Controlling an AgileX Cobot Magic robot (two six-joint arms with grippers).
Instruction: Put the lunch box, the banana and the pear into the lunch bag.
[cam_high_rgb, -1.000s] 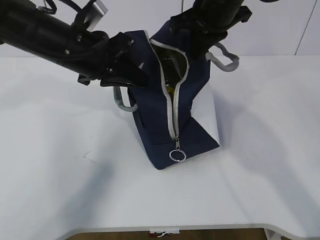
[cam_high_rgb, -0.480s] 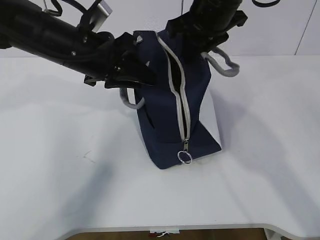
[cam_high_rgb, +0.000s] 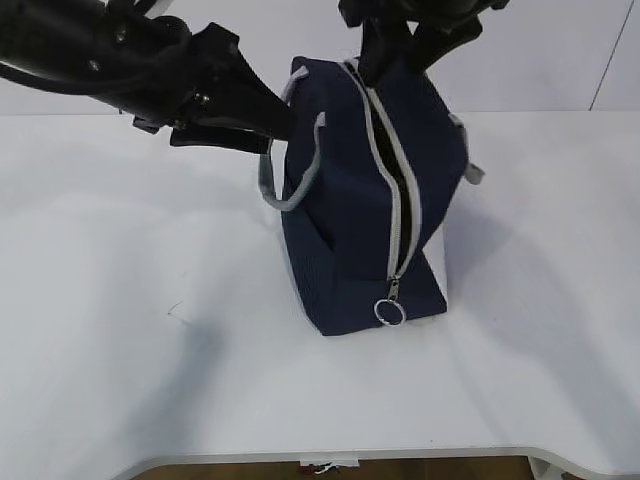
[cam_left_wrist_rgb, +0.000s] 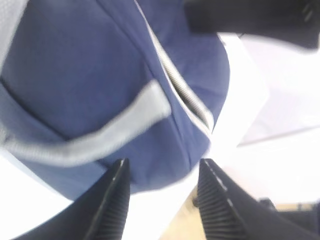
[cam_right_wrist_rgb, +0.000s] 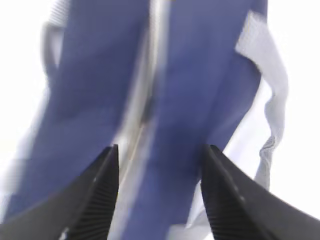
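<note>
A: How does the left arm sit?
B: It comes in from the upper left as a dark, nearly level boom, and the left end effector (cam_high_rgb: 275, 120) tapers to the right at its tip.
A: And its jaws?
B: In the wrist view the left end effector (cam_left_wrist_rgb: 162, 192) has its two ribbed fingers (cam_left_wrist_rgb: 114, 202) parted, with nothing between them.
A: The right arm?
B: It drops from the top edge, and the right end effector (cam_high_rgb: 400, 55) points down.
A: Clamped on anything?
B: No. The right end effector (cam_right_wrist_rgb: 160, 192) has its black fingers (cam_right_wrist_rgb: 95, 197) spread wide, the gap empty.
</note>
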